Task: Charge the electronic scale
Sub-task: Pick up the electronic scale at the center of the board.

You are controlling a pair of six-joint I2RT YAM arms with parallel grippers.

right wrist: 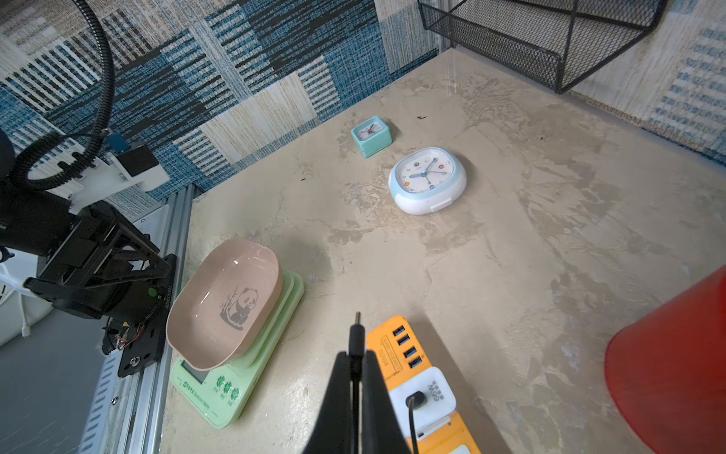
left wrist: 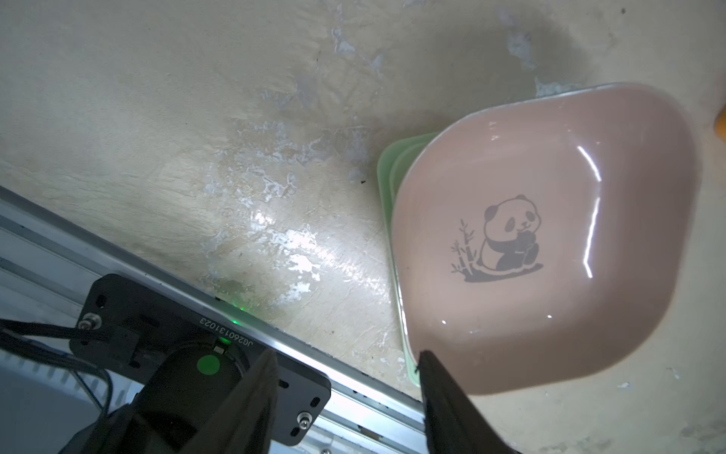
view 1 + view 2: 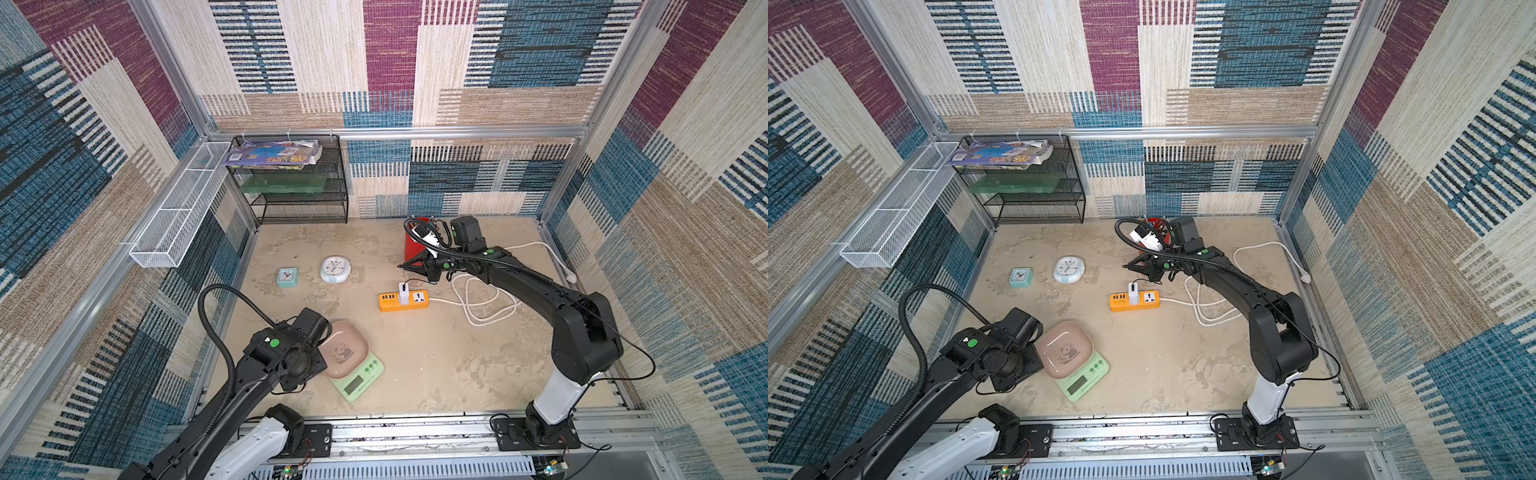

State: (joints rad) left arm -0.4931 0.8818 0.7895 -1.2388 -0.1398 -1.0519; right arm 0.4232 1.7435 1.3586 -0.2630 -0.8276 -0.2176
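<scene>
**Top views.** The scale (image 3: pixel 362 381) sits near the worktop's front edge, toward the front-left corner, with the bowl (image 3: pixel 343 351) on top of it. The left arm (image 3: pixel 291 353) overhangs the bowl's left side and hides its own jaws. The right gripper (image 3: pixel 401 266) is mid-worktop above the strip (image 3: pixel 403 301), well apart from the scale.

**Left wrist.** The left gripper (image 2: pixel 345 353) has its jaws apart and holds nothing. One fingertip (image 2: pixel 428 361) is right at the bowl's rim, over the scale's edge. Risk: the bowl looks merely set on the scale, so a nudge or a closing pinch here could tip it or slide the scale.

**Right wrist.** The right gripper (image 1: pixel 355 355) is clamped on a black plug (image 1: pixel 356 328) that points toward the clocks. No charging port is visible. Risk: pushing in blind or off-line would likely shove the light scale rather than seat the plug. The thin cable could also snag on the strip just beside it.
</scene>
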